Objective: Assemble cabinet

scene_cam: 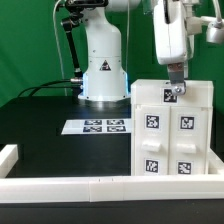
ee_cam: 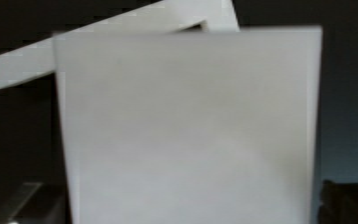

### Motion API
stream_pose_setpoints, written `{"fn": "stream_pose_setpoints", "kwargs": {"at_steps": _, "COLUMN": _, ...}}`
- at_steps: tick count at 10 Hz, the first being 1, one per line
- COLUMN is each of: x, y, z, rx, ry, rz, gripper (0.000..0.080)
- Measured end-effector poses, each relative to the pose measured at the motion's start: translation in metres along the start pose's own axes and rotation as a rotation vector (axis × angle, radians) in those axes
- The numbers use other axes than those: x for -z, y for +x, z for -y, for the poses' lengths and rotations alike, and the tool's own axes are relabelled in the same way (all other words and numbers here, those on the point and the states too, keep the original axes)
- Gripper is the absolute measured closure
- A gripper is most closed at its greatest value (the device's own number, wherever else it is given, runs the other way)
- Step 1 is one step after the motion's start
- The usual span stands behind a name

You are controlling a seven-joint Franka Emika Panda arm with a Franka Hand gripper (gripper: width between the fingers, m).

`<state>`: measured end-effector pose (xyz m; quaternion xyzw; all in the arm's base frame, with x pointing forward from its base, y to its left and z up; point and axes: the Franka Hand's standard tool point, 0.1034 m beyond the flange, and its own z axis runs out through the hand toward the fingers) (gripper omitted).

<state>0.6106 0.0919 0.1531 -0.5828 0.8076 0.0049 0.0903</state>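
White plastic fills the exterior view's right: the cabinet (scene_cam: 171,130) stands upright on the black worktop (scene_cam: 50,125), its front face carrying square black-and-white tags in two columns, split by a thin vertical seam. Its foot sits just behind the low white rail (scene_cam: 100,184) that runs along the near edge of the worktop, and it looks to be touching or nearly touching that rail.

Up top, the end effector (scene_cam: 173,88) comes straight down from the arm's white wrist and meets the cabinet's upper edge, right at a small tagged piece there. The fingers are narrow and dark against the white, spread apart at that edge; whether they actually clamp the piece or only rest against it, I cannot tell from here.

The wrist view gives little help: a broad pale panel of the cabinet (ee_cam: 185,130) covers almost the whole picture, blurred, with a second white slab angled behind its upper corner and dark background around it. No fingertips show clearly.

Moving outward, the marker board (scene_cam: 98,126) lies flat on the worktop, right beside the cabinet toward the exterior view's left, showing its row of tags. Behind it sits the robot's white base (scene_cam: 102,70) with a triangular warning label. A short white rail end (scene_cam: 8,155) rises at the exterior view's far left. The backdrop is green.
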Motion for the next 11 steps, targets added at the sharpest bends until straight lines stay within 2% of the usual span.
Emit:
{"fn": "stream_pose_setpoints", "kwargs": {"at_steps": 1, "x": 0.005, "y": -0.005, "z": -0.001, "rx": -0.006, "ry": 0.004, "rz": 0.014, "gripper": 0.0072}}
{"fn": "stream_pose_setpoints", "kwargs": {"at_steps": 2, "x": 0.011, "y": -0.013, "z": -0.002, "rx": -0.006, "ry": 0.009, "rz": 0.028, "gripper": 0.0013}}
{"fn": "stream_pose_setpoints", "kwargs": {"at_steps": 5, "x": 0.025, "y": -0.028, "z": -0.001, "rx": -0.006, "ry": 0.022, "rz": 0.059, "gripper": 0.0002}}
{"fn": "stream_pose_setpoints", "kwargs": {"at_steps": 11, "x": 0.02, "y": -0.028, "z": -0.003, "rx": 0.017, "ry": 0.017, "rz": 0.054, "gripper": 0.0003}}
